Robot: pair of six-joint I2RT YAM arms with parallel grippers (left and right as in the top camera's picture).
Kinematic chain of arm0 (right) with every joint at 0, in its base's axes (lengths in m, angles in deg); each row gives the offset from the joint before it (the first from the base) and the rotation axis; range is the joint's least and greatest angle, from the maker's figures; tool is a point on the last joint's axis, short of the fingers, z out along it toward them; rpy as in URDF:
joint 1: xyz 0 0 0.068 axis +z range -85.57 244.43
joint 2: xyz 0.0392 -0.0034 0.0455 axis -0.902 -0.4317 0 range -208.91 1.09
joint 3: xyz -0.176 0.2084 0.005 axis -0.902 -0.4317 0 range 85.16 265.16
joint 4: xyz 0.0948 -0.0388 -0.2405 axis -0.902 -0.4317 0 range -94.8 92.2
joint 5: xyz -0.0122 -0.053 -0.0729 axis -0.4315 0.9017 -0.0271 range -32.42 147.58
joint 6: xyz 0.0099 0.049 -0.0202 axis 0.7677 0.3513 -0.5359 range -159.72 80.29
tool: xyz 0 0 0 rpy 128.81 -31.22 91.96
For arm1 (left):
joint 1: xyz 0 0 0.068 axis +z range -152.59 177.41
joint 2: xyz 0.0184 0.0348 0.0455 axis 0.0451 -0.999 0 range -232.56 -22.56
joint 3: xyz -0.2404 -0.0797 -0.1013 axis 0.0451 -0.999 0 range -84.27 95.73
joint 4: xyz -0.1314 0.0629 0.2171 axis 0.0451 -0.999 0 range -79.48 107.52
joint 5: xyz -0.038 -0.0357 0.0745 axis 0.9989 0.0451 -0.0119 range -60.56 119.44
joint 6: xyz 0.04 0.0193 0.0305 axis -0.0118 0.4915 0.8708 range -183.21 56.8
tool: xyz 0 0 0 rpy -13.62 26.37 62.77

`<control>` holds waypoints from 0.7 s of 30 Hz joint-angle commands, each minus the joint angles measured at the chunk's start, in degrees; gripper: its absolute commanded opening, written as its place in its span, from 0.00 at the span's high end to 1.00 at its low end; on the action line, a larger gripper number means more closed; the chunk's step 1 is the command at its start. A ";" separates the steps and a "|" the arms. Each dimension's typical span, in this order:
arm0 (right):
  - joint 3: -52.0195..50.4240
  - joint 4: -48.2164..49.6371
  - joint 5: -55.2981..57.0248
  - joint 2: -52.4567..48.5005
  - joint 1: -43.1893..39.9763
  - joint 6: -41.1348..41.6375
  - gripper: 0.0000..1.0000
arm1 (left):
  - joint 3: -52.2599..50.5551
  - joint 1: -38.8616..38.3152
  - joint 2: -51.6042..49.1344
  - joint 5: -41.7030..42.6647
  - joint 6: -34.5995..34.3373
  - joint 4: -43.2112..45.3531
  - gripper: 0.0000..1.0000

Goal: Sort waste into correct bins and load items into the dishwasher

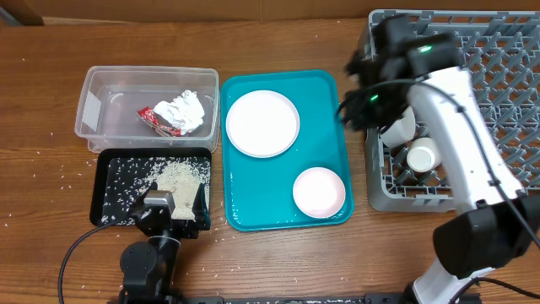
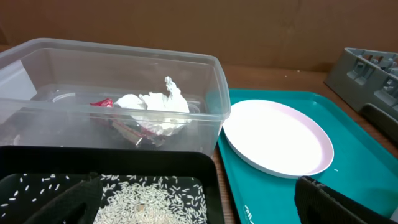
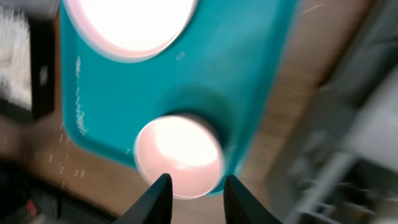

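Over the left edge of the grey dish rack (image 1: pixel 515 76), at the right of the overhead frame, the right arm reaches toward the teal tray (image 1: pixel 321 127).

Right tool (image 3: pixel 197 186): fingers parted a moderate way, nothing between them. The pink bowl (image 3: pixel 179 155) lies directly beneath it in the wrist view, which is smeared. The bowl sits upright at the lower right of the teal tray, apart from the pale round plate (image 1: pixel 261 123) at its upper left. Near its left wall the rack holds a white cup (image 1: pixel 421 156), with another white vessel just above it in the frame.

Left tool (image 2: pixel 186 202): spread wide, empty, low over the black tray (image 1: pixel 95 194) and its heap of rice (image 1: pixel 179 175). A crumpled napkin (image 2: pixel 155 109) and a red snack wrapper (image 2: pixel 102 102) lie in the clear tub (image 1: pixel 89 110). Stray grains dot the worktop (image 1: pixel 278 262).

Judgement: the step in hand is fetching the bowl for the rack. It is best done with one finger inside the rim and one outside. Pinch the wall squarely and lift clear of the tray lip. Set it in a free cell well apart from the cup.
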 commanded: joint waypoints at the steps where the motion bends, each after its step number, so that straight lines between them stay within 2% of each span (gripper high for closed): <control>1: -8.39 2.08 11.13 -0.02 6.64 8.35 0.64 | -0.31 0.57 0.66 0.37 -0.79 0.20 0.00; 7: -23.30 12.83 14.10 -0.02 9.14 10.38 0.61 | -0.31 0.57 0.66 0.37 -0.81 0.20 0.00; 13: -31.58 21.11 13.99 -0.02 9.09 10.38 0.61 | -0.31 0.57 0.66 0.37 -0.81 0.20 0.00; 15: -33.09 22.43 12.31 -0.02 9.20 10.21 0.70 | -0.31 0.57 0.66 0.37 -0.79 0.20 0.00; 18: -34.75 23.17 9.75 -0.02 9.20 10.19 0.76 | -0.31 0.57 0.66 0.37 -0.81 0.20 0.00; 21: -34.60 23.17 10.01 0.02 9.20 10.40 0.96 | -0.31 0.57 0.66 0.37 -0.79 0.20 0.00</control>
